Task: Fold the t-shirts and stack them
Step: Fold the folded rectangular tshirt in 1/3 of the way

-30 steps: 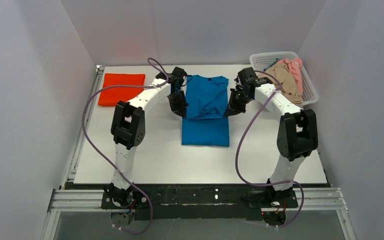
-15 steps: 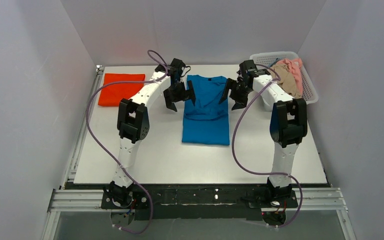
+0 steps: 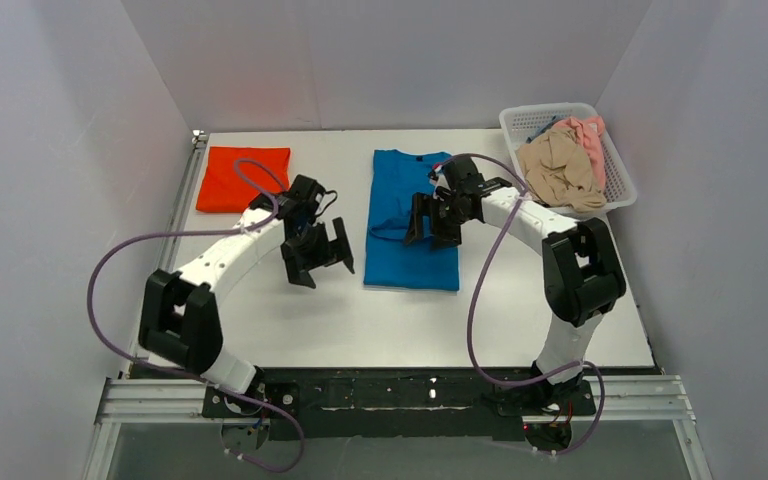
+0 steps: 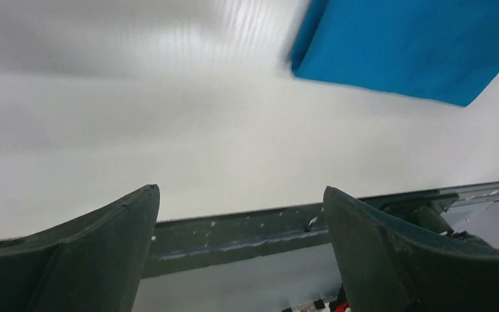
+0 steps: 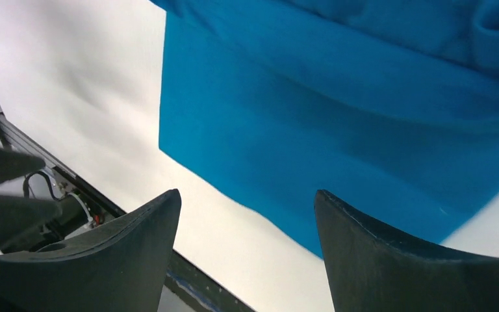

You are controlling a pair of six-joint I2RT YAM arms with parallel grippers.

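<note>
Top view, blue t-shirt (image 3: 412,255): flat at mid-table, already a narrow strip. Collar end far, hem end near, a loose ridge across the middle.
Top view, left gripper (image 3: 317,253): hanging over bare table (image 3: 380,320) just left of the strip's near half. Jaws spread wide, nothing between them.
Top view, right gripper (image 3: 438,215): over the middle of the strip. Jaws apart, no cloth pinched.
Top view, orange-red t-shirt (image 3: 243,178): folded flat at the far left, well apart from the blue one.
Top view, basket (image 3: 520,113): far right corner, beige t-shirt (image 3: 557,170) and pink t-shirt (image 3: 587,135) heaped inside, unfolded.
Left wrist view, left gripper (image 4: 239,195): fingers wide, empty. White table (image 4: 169,117) below, and a corner of the blue t-shirt (image 4: 416,45) beyond the fingertips, not touching.
Right wrist view, right gripper (image 5: 247,195): fingers parted and empty, looking straight down on the blue t-shirt (image 5: 364,117). Cloth edge and bare table (image 5: 91,97) off to one side.
Step in hand: most likely between folds on the blue shirt. Sides look tucked in, the end-to-end fold not yet made, both pincers free.
Next move: probably the right pincer alone to the collar end, the left one pulling back away from the cloth. Pinch through all layers, carry that end over to meet the other, keep the edges square. After that, across to the orange-red shirt for stacking.
</note>
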